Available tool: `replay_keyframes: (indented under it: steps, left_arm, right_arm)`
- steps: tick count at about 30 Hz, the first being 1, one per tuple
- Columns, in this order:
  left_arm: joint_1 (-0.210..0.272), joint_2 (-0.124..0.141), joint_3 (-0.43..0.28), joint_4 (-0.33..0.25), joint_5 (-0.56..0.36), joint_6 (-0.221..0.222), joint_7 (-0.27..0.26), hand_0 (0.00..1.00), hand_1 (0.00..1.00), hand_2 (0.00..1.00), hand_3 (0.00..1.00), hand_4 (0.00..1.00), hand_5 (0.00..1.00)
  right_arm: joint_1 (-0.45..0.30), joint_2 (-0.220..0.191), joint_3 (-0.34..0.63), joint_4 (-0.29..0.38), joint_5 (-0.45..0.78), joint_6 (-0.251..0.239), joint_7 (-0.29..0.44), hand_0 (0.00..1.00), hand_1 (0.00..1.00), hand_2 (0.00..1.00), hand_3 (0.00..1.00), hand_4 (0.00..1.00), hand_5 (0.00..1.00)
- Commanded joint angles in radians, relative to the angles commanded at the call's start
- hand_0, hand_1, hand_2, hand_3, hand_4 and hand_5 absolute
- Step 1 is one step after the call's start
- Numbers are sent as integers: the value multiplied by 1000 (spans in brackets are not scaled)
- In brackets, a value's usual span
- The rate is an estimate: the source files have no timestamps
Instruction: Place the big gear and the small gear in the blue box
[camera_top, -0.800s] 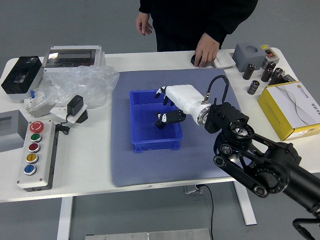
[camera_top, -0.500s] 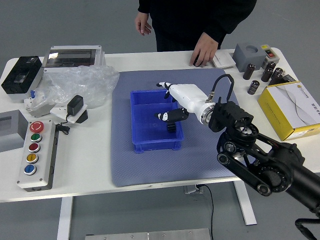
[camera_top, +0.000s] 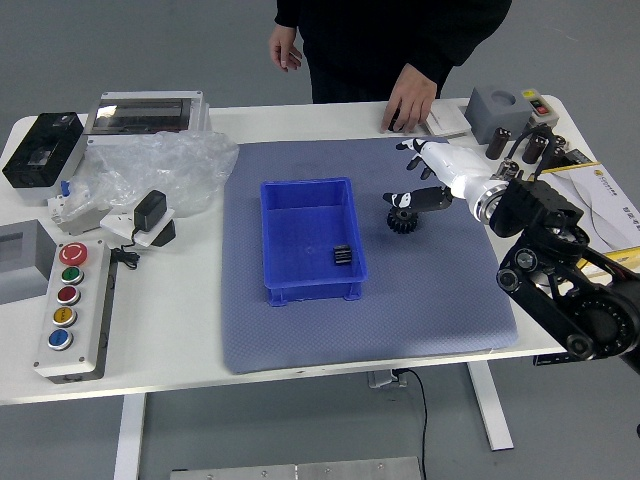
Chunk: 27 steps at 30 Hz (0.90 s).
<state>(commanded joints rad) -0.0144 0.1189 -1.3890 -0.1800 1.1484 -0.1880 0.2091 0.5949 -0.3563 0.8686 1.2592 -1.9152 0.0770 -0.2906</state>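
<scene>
Take 12 o'clock as the far side, seen from the box. Over at 8 o'clock on the counter sits your button panel, which plays no part here. Up near 12, one of the person's hands hangs beyond the far edge.

Your blue box stands upright on the mat, and what you should notice is inside it: a small dark gear at 4 o'clock, no longer hidden by the hand. I take that for the small gear, though at this size its teeth are hard to make out. That would be half your job done.

The big gear lies on the mat just short of 3 o'clock, now uncovered where the hand blocked it before. The person's other hand rests on the counter at 1 o'clock (helping with nothing, as far as you can see).

Your right hand has left the box for 2 o'clock, fingers released and extended, grasping nothing. You'd next want it lower around that gear; careful, a low fingertip could nudge it away.
</scene>
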Motion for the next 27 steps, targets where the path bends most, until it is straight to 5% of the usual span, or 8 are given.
replay_keyframes:
  steps: [9, 27]
  left_arm:
    - [-1, 1, 0, 0, 1, 0, 1, 821, 847, 846, 867, 699, 260]
    - [-2, -2, 0, 0, -3, 0, 1, 821, 847, 846, 867, 700, 259]
  right_arm:
    - [48, 11, -81, -120, 57, 63, -22, 841, 822, 898, 916, 794, 383]
    - [129, 59, -178, -230, 29, 76, -16, 774, 738, 807, 876, 750, 303]
